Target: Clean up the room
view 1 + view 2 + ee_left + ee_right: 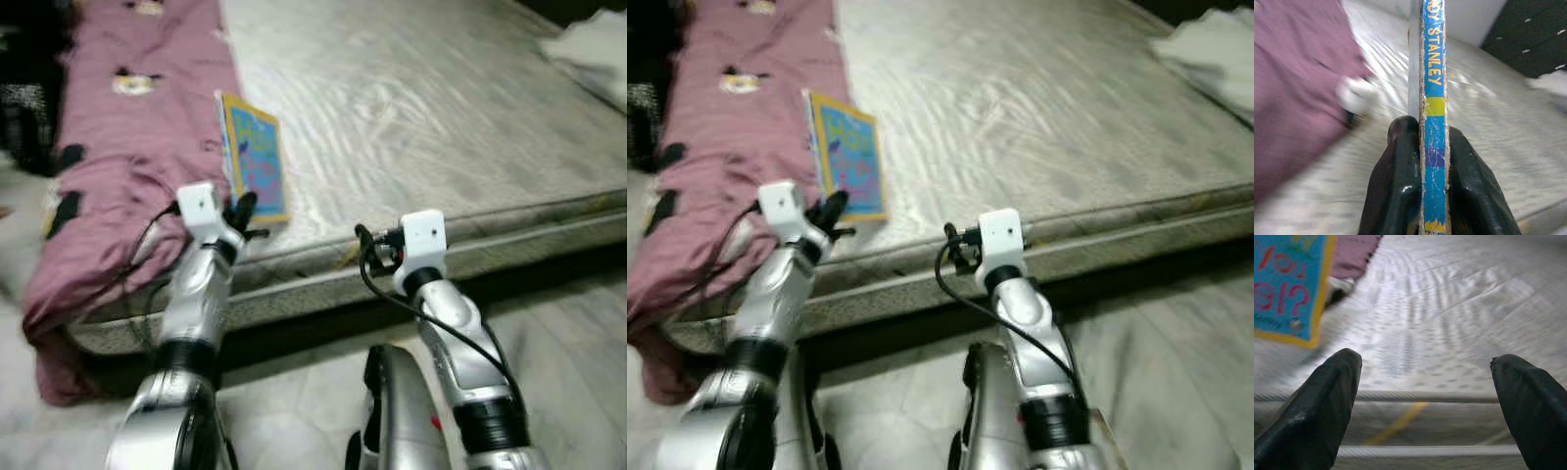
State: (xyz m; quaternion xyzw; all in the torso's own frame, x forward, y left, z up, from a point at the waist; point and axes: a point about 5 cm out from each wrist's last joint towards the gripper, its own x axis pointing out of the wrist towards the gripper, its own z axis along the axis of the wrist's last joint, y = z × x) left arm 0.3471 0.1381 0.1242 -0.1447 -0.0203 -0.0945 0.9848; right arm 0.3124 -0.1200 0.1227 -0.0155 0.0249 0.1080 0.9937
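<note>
I am looking down over both arms at a bed (421, 108) with a bare, pale quilted mattress that runs from my 10 o'clock to my 2 o'clock. A mauve blanket (127, 137) with small cartoon prints lies along the mattress edge at my 10 o'clock and droops over the corner toward the floor (558, 333), which is pale and marbled.

Left gripper (241, 211): clenched on a book (257, 157). The left wrist view confirms the grasp: the two black fingers (1396, 191) press on either side of the book's worn blue spine, which carries yellow lettering reading in part "STANLEY". The book has a blue cover with a yellow border and bright lettering. It sits at my 11 o'clock, near the mattress's front edge and just beside the blanket. I cannot tell whether its far end rests on the mattress or is lifted clear.

Right gripper (1425, 406): released, grasping nothing. Its fingers stand wide apart in the right wrist view, pointing at the piped front edge of the mattress, with the book's cover corner showing off to one side. In the head views the right wrist block sits at my 12 o'clock, just short of the mattress edge.

A white bundle of fabric (593, 54) lies on the mattress at my 2 o'clock, well apart from the book. The head views are somewhat blurred.
</note>
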